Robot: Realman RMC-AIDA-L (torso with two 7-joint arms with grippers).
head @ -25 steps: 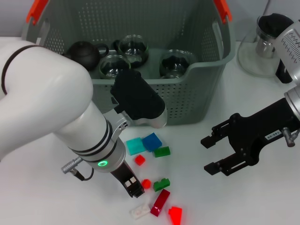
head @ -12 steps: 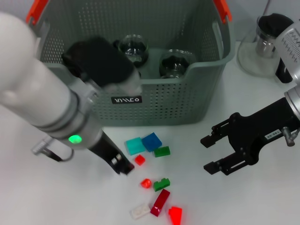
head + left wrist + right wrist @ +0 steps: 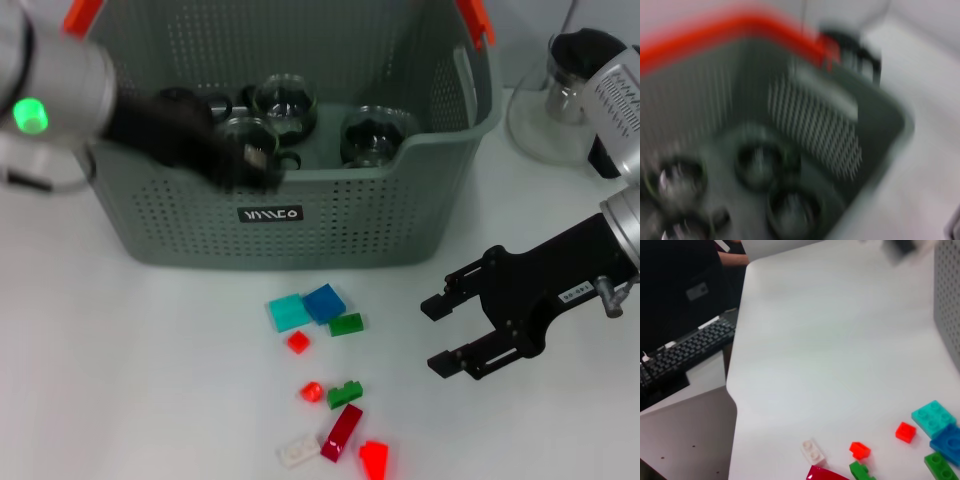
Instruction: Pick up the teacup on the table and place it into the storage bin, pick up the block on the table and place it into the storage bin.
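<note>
The storage bin [image 3: 340,215] stands at the back of the table with three glass teacups, one of them [image 3: 285,100], and a dark teapot [image 3: 180,105] inside. Loose blocks lie in front of it: teal [image 3: 288,312], blue [image 3: 324,301], green [image 3: 346,323], small red [image 3: 298,341], dark red [image 3: 341,432], white [image 3: 298,451]. My left gripper [image 3: 255,165] is a moving blur over the bin's front rim. In the left wrist view the bin's inside [image 3: 840,115] and a cup [image 3: 760,162] show. My right gripper [image 3: 437,335] hangs open, right of the blocks, holding nothing.
A glass pot with a black lid [image 3: 570,80] stands at the back right. The right wrist view shows the blocks, among them the teal [image 3: 933,417] and the white [image 3: 813,451], the table's far edge, and a keyboard [image 3: 685,350] beyond it.
My left arm has risen from the blocks and swung back-left, so its gripper is now over the bin's front rim. The right gripper has barely moved. The blocks lie as before.
</note>
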